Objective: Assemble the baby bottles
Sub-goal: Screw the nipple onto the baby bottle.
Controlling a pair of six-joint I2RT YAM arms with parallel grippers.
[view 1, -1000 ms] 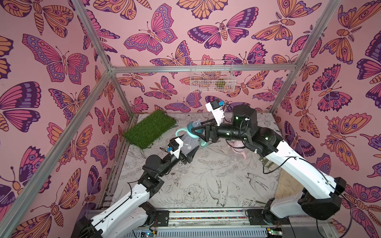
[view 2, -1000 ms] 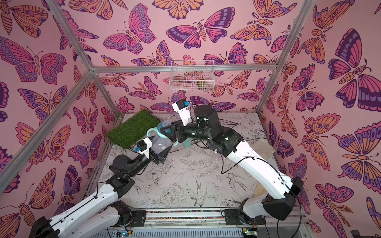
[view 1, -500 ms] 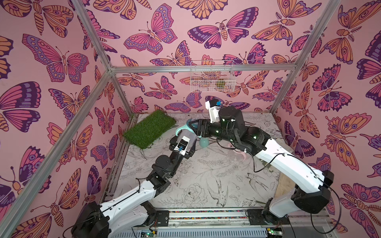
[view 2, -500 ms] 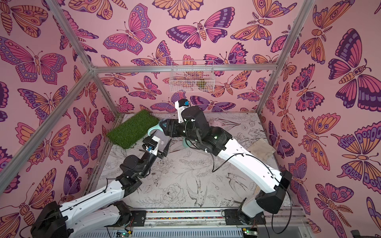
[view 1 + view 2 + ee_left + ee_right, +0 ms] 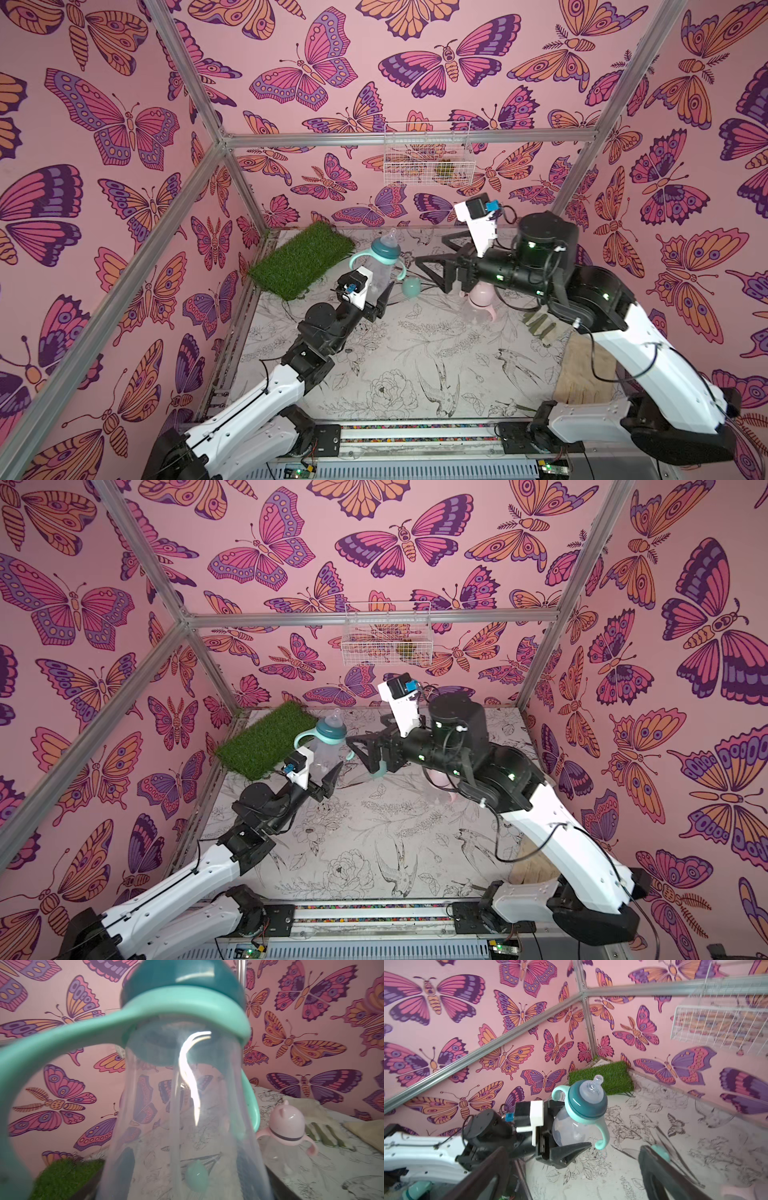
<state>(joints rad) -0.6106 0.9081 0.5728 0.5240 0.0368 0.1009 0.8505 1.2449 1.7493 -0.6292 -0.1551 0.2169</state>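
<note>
Above floral tabletop (image 5: 415,357), left fingers (image 5: 384,296) clamp teal bottle (image 5: 380,272) — right fingers (image 5: 430,268) spread beside

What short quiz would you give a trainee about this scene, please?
1. True or false: the right gripper is shut on the teal-collared bottle.
2. What lies on the table near the held bottle? A) a teal cap B) a spoon C) a purple collar
3. Fill in: the capped bottle standing on the table wears a ____ cap.

Key: 1 false, the right gripper is open and empty, and the left gripper holds the teal-collared bottle. 2 A. 3 pink.
</note>
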